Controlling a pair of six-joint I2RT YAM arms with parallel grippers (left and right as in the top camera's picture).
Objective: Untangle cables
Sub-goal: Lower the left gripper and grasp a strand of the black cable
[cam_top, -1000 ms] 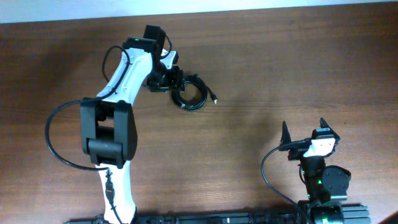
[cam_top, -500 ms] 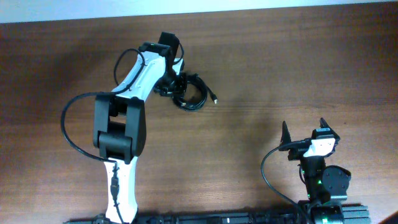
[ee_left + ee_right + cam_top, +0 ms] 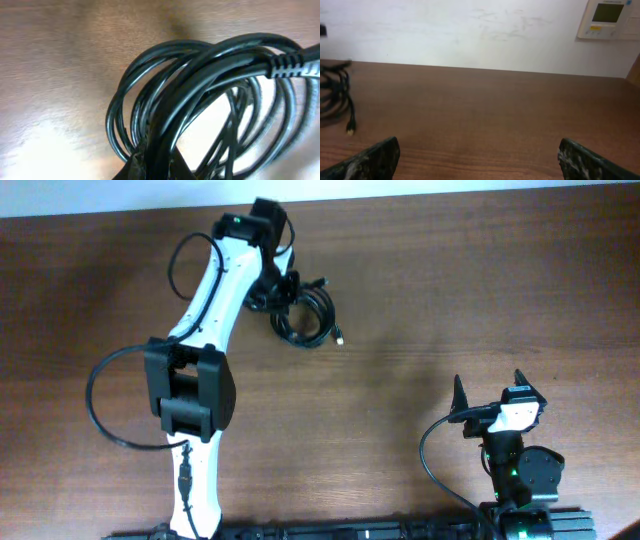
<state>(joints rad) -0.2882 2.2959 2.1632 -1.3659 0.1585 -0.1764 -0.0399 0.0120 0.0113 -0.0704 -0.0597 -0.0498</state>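
**A:** While the left tool (image 3: pixel 275 298) is reaching over the far part of the desk (image 3: pixel 450 290), what are its fingers doing?

**B:** They are pinching the cables (image 3: pixel 305 322). In the wrist view, several black strands are running up from between the fingertips (image 3: pixel 131 170), which are pressing together on them.

**A:** And where is the bundle sitting?

**B:** It is lying as one coiled bunch directly ahead of that tool and touching it. The loops are fanning out beyond the fingers and crossing over one another. A ribbed plug (image 3: pixel 292 62) is lying across the top of the loops, ahead and to the right in that tool's view. A loose end (image 3: pixel 340 338) with a small pale tip is trailing out of the coil on the side away from the tool.

**A:** How is the other one looking?

**B:** The right tool (image 3: pixel 490 392) is standing spread wide, gripping nothing, well apart from the bundle. From its own camera the cables are showing far ahead and off to its left. A pale wall (image 3: pixel 470 25) and a panel (image 3: pixel 609 17) with a small screen are facing it beyond the desk.
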